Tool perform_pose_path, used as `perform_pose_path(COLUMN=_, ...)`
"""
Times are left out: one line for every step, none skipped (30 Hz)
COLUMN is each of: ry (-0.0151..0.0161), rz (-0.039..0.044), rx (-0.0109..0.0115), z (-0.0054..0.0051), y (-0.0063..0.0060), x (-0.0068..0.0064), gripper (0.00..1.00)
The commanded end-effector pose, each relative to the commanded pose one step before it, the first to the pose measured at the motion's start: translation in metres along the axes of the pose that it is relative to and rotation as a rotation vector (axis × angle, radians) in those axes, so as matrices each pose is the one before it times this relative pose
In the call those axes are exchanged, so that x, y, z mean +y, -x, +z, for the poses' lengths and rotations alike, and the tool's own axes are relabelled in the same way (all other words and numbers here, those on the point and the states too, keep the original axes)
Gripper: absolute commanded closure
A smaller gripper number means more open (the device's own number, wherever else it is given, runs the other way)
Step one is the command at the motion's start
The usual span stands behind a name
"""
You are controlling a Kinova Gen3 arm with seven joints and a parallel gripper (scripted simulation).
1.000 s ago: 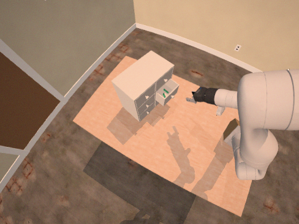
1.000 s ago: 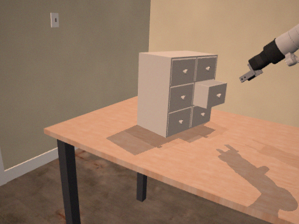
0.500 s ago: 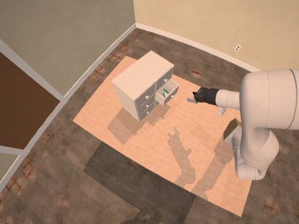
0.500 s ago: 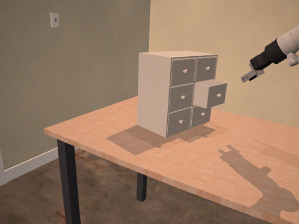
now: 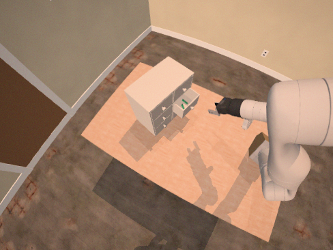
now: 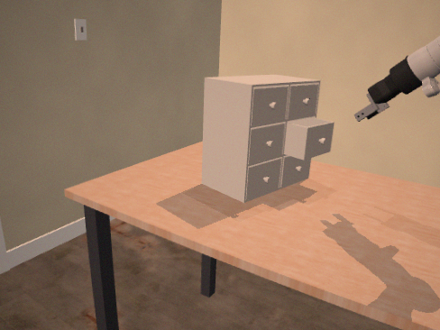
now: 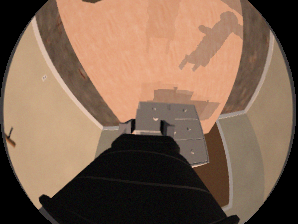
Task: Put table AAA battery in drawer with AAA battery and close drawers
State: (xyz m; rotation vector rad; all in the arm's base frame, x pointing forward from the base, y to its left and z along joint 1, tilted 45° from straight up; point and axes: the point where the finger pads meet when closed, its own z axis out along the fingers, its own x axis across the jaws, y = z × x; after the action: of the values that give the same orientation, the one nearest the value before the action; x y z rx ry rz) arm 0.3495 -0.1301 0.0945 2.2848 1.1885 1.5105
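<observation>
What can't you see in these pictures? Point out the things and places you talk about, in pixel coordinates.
- Inside the pulled-out drawer (image 5: pixel 194 105) (image 6: pixel 319 141): its own walls hide it in the exterior view.
- What the two green things (image 5: pixel 184 101) (image 5: pixel 183 106) are: too small in the top view to read any marks.
- Inside the five pushed-in drawers: their fronts hide it in every view.
- The arm's upper part: cut off by the exterior view's edge.

We see the chest (image 5: pixel 158 80) (image 6: pixel 225 135) (image 7: pixel 172 115) standing on the table (image 5: pixel 136 171) (image 6: pixel 149 180) (image 7: pixel 150 60), two batteries (image 5: pixel 185 101) lying inside its pulled-out middle drawer (image 5: pixel 194 104) (image 6: pixel 319 140).
</observation>
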Motion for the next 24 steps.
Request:
perform_pose_path(ry=0.00053, rz=-0.00383, rx=-0.00034, z=-0.00020, y=0.00005, x=0.00154, gripper=0.00)
perform_pose_path(ry=0.00000, rz=0.00000, rx=0.00000, z=0.00000, y=0.00000, x=0.00000, gripper=0.00)
perform_pose_path(ry=-0.00172, rz=0.00002, rx=0.00011, z=-0.00004, y=-0.00002, x=0.00005, gripper=0.00)
perform_pose_path(ry=-0.00189, rz=0.00002, rx=0.00011, z=-0.00004, y=-0.00002, x=0.00005, gripper=0.00)
perform_pose_path(ry=-0.00207, rz=0.00002, rx=0.00010, z=-0.00005, y=-0.00002, x=0.00006, gripper=0.00)
perform_pose_path(ry=-0.00224, rz=0.00002, rx=0.00008, z=-0.00006, y=-0.00002, x=0.00007, gripper=0.00)
perform_pose_path(ry=-0.00242, rz=0.00001, rx=0.00006, z=-0.00007, y=-0.00001, x=0.00008, gripper=0.00)
perform_pose_path(ry=-0.00261, rz=0.00001, rx=0.00003, z=-0.00007, y=-0.00001, x=0.00008, gripper=0.00)
perform_pose_path(ry=-0.00279, rz=0.00000, rx=0.00000, z=-0.00008, y=0.00000, x=0.00009, gripper=0.00)
perform_pose_path(ry=-0.00297, rz=-0.00001, rx=-0.00004, z=-0.00010, y=0.00001, x=0.00010, gripper=0.00)
perform_pose_path(ry=-0.00316, rz=-0.00001, rx=-0.00009, z=-0.00011, y=0.00002, x=0.00012, gripper=0.00)
perform_pose_path(ry=-0.00334, rz=-0.00002, rx=-0.00015, z=-0.00012, y=0.00003, x=0.00013, gripper=0.00)
perform_pose_path(ry=-0.00353, rz=-0.00003, rx=-0.00022, z=-0.00013, y=0.00004, x=0.00014, gripper=0.00)
perform_pose_path(ry=-0.00371, rz=-0.00005, rx=-0.00030, z=-0.00015, y=0.00006, x=0.00015, gripper=0.00)
perform_pose_path(ry=-0.00389, rz=-0.00006, rx=-0.00038, z=-0.00017, y=0.00007, x=0.00017, gripper=0.00)
perform_pose_path(ry=-0.00414, rz=0.00000, rx=-0.00004, z=-0.00013, y=0.00001, x=0.00015, gripper=0.00)
perform_pose_path(ry=-0.00440, rz=0.00006, rx=0.00040, z=-0.00009, y=-0.00008, x=0.00012, gripper=0.00)
perform_pose_path(ry=0.00000, rz=0.00000, rx=0.00000, z=0.00000, y=0.00000, x=0.00000, gripper=0.00)
perform_pose_path(ry=0.00000, rz=0.00000, rx=0.00000, z=0.00000, y=0.00000, x=0.00000, gripper=0.00)
perform_pose_path(ry=-0.00460, rz=0.00005, rx=0.00032, z=-0.00011, y=-0.00006, x=0.00013, gripper=0.00)
perform_pose_path(ry=-0.00479, rz=0.00004, rx=0.00023, z=-0.00012, y=-0.00005, x=0.00014, gripper=0.00)
perform_pose_path(ry=-0.00498, rz=0.00002, rx=0.00014, z=-0.00014, y=-0.00003, x=0.00015, gripper=0.00)
perform_pose_path(ry=-0.00516, rz=0.00001, rx=0.00002, z=-0.00016, y=0.00000, x=0.00017, gripper=0.00)
perform_pose_path(ry=-0.00534, rz=-0.00001, rx=-0.00010, z=-0.00018, y=0.00002, x=0.00018, gripper=0.00)
